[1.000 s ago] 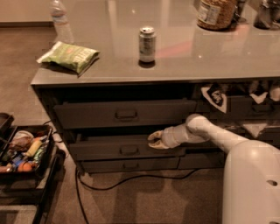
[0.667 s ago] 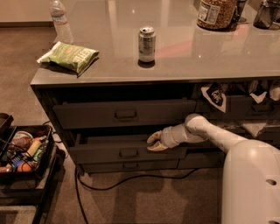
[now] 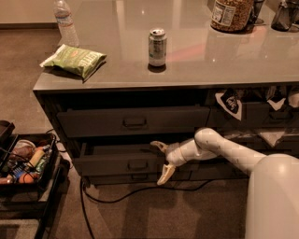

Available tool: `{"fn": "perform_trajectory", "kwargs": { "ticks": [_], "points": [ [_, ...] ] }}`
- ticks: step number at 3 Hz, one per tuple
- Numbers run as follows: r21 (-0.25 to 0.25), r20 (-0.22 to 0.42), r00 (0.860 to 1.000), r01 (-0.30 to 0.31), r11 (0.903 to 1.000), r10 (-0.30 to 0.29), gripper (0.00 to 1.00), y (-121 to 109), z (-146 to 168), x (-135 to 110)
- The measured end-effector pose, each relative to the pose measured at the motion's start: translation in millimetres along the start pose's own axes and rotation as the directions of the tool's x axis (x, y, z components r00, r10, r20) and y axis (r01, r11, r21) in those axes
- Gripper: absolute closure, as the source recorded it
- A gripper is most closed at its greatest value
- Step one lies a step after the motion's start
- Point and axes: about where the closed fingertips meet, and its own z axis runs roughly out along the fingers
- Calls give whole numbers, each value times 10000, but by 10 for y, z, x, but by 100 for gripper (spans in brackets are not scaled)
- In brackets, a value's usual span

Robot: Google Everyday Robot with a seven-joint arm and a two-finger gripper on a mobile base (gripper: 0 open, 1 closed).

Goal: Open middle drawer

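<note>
My gripper (image 3: 161,161) has its fingers (image 3: 165,173) spread wide apart, and I see nothing held between them. One finger points up and left over the top edge of the middle drawer (image 3: 117,163). The other hangs down and left across the slim bottom drawer (image 3: 112,179), so the pair brackets the right part of the middle drawer's front. I cannot tell whether either finger actually touches it. The small handle (image 3: 138,164) sits just left of the fingers, apart from them.

The middle drawer sits slightly forward of the cabinet face, with a dark gap showing above its front. The taller top drawer (image 3: 133,121) sits above it. My pale arm (image 3: 219,147) reaches in from the right, bent at a rounded joint.

On the grey surface (image 3: 210,60) above, a can (image 3: 157,46) stands upright near the middle. A green snack bag (image 3: 74,59) lies at the near left corner, a water bottle (image 3: 65,23) stands behind it, and a jar (image 3: 231,13) sits far right. A black cable (image 3: 131,191) trails over the floor below, and a cart of clutter (image 3: 28,161) sits at the left.
</note>
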Motion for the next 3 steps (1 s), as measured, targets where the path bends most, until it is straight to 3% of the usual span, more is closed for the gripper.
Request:
{"fn": "perform_trajectory", "kwargs": {
  "ticks": [2, 3],
  "points": [
    [-37, -304, 9994, 169, 9999, -170, 0, -2, -103, -57],
    [-325, -1094, 9932, 356, 9988, -390, 0, -27, -282, -169]
  ]
}}
